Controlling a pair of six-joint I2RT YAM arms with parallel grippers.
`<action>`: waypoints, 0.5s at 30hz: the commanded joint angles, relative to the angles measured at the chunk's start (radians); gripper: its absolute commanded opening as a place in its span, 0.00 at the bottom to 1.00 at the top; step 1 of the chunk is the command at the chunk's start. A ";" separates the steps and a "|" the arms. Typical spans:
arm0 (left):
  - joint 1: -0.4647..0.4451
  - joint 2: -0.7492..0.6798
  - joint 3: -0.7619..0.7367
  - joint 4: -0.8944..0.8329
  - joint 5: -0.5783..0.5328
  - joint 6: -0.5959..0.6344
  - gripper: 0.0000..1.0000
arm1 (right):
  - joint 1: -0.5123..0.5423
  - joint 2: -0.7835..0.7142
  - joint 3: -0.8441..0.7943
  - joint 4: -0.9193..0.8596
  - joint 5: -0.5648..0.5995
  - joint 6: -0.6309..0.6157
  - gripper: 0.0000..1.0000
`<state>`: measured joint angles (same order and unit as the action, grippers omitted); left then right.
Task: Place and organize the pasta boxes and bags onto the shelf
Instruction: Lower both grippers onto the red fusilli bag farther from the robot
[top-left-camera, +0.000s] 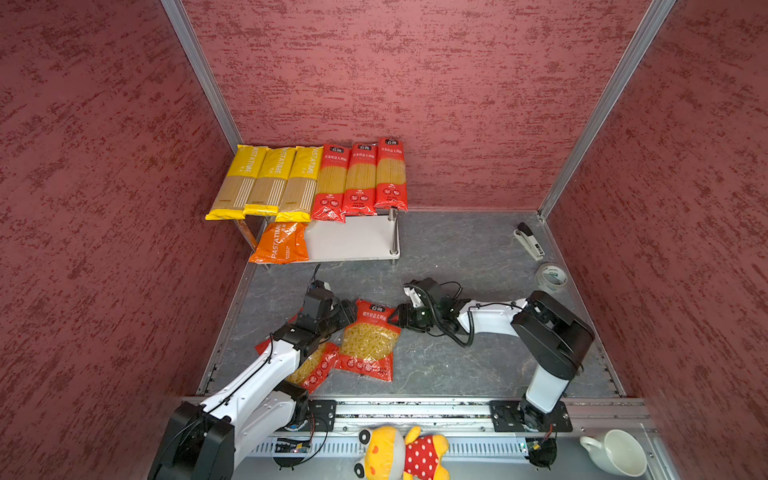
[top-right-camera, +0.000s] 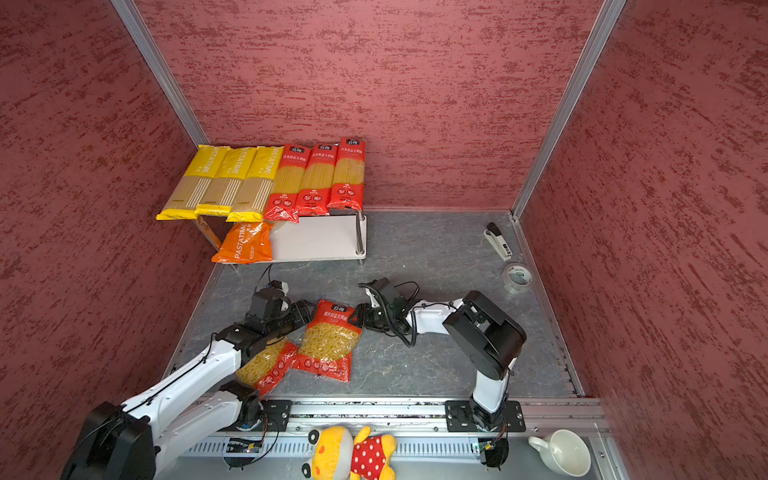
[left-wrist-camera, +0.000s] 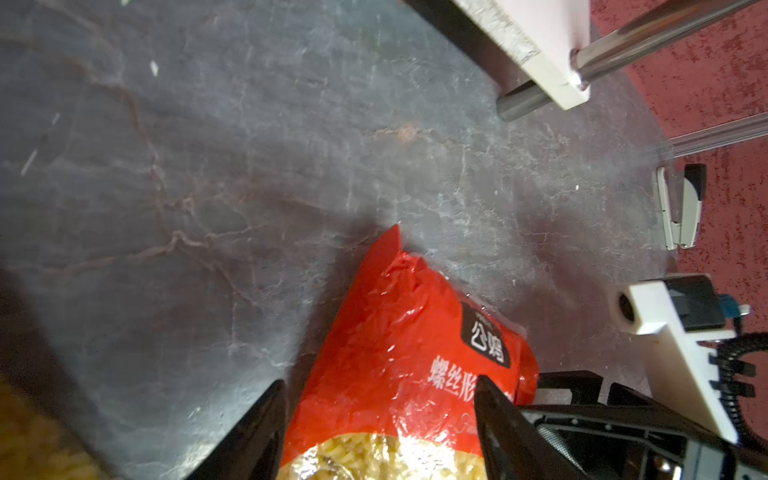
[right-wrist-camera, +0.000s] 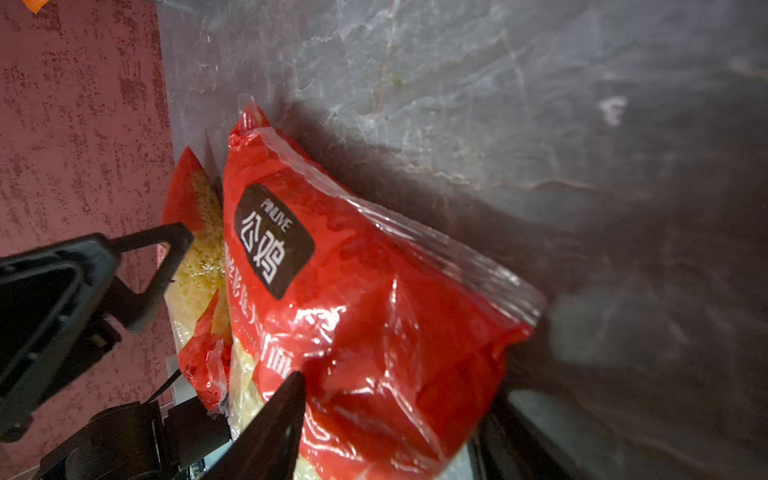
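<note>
Your left pincer (top-left-camera: 351, 312) and right pincer (top-left-camera: 394, 318) straddle the top corners of the red short-pasta bag (top-left-camera: 368, 338) on the table (top-left-camera: 457, 257) | gripping or slack: cannot tell | bag well apart from the shelf (top-left-camera: 357, 239)

2 arms low, bent inward; left hand (top-left-camera: 351, 311), right hand (top-left-camera: 394, 318) facing (fingers parted), tips near.

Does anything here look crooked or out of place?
The three yellow spaghetti packs overhang the shelf's front left corner. Two red pasta bags lie askew, side by side, on the table. A stapler and tape roll at its right edge look unrelated to pasta.
</note>
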<state>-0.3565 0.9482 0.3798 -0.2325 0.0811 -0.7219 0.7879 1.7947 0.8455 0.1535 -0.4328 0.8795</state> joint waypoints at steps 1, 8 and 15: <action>-0.003 -0.039 -0.037 -0.013 -0.005 -0.040 0.71 | -0.005 0.038 0.029 0.010 -0.027 -0.001 0.58; 0.005 -0.088 -0.027 -0.050 -0.021 -0.040 0.71 | -0.026 0.075 0.092 0.067 -0.030 0.012 0.22; 0.013 -0.125 -0.003 -0.080 -0.013 -0.035 0.71 | -0.115 0.064 0.151 0.040 -0.041 -0.043 0.00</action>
<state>-0.3515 0.8429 0.3458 -0.2928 0.0711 -0.7551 0.7284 1.8652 0.9489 0.1844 -0.4870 0.8768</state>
